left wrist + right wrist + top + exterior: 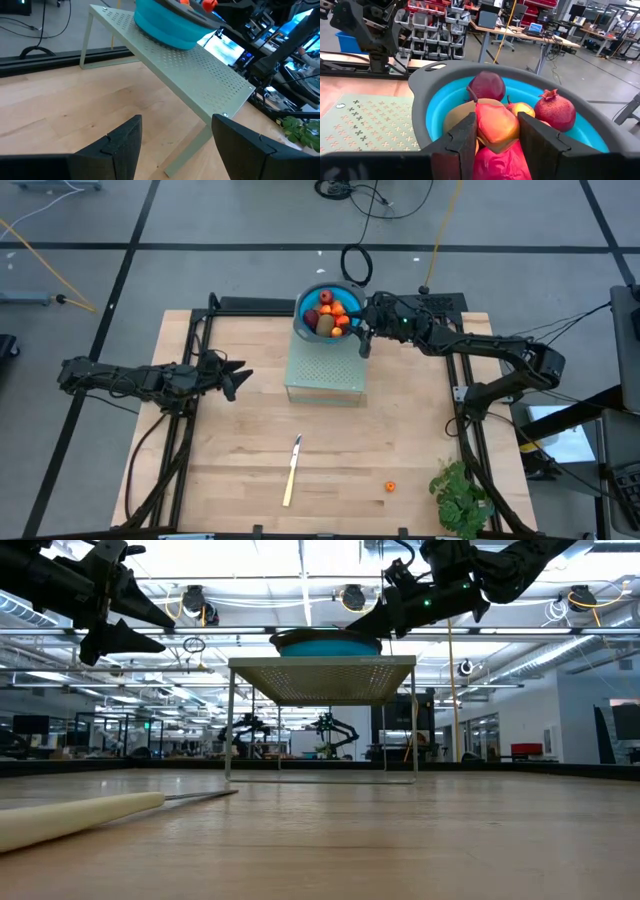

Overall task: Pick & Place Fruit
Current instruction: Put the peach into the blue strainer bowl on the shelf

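A blue bowl [303,302] with a grey rim stands on a pale perforated stand [325,370] at the far middle of the table. It holds the fruit: a dark red ball [487,85], a pomegranate-like ball [555,110], an olive-brown oval [325,326] and orange pieces. My right gripper [497,122] reaches over the bowl's right rim [366,340] and is part open around a red-orange fruit [495,125]. One tiny orange bit [390,486] lies on the table at the near right. My left gripper [243,378] hovers open left of the stand, nothing between its fingers [175,125]. My right gripper has the red-orange fruit between its two part-open fingers. The fingers lie about level and come from the table's right over the bowl's rim. The red-orange fruit has another, glossy red fruit below it. Whether it rests on the fruit below, I cannot tell.
A slim pale-handled knife [292,470] lies on the near middle of the table. A leafy green bunch [460,495] sits at the near right corner. The bare wooden tabletop [230,450] spreads between the stand and the near edge.
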`<state>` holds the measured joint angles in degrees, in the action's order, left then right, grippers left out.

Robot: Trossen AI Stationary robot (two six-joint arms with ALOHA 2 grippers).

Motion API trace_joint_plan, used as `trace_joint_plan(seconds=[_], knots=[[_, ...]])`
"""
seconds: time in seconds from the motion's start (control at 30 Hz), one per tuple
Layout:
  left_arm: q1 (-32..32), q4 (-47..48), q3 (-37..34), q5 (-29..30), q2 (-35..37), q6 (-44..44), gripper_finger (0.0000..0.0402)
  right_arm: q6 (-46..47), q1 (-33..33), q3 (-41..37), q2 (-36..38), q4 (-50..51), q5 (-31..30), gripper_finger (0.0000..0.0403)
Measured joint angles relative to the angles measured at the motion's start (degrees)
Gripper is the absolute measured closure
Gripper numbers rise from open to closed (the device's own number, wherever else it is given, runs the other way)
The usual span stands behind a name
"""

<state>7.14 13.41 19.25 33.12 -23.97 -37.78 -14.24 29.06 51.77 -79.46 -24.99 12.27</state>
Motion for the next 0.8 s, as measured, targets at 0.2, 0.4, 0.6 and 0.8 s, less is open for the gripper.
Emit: trace_joint_plan(seconds=[0.2,0.4,0.6,0.8], knots=[[0.00,0.00,0.00,0.02,0.00,0.02,0.0160,0.04,0.00,0.00,0.00,0.00,0.02,0.0272],[0.00,0.02,0.00,0.02,-0.02,0.02,0.0160,1.70,0.00,0.00,0.00,0.00,0.04,0.0272],[0.00,0.02,0.00,0.02,0.00,0.02,0.0160,2.61,0.00,0.00,0.00,0.02,1.15,0.0272],[0.00,0.02,0.00,0.02,-0.01,0.02,0.0160,3.06,0.00,0.00,0.00,0.02,1.44,0.0259]])
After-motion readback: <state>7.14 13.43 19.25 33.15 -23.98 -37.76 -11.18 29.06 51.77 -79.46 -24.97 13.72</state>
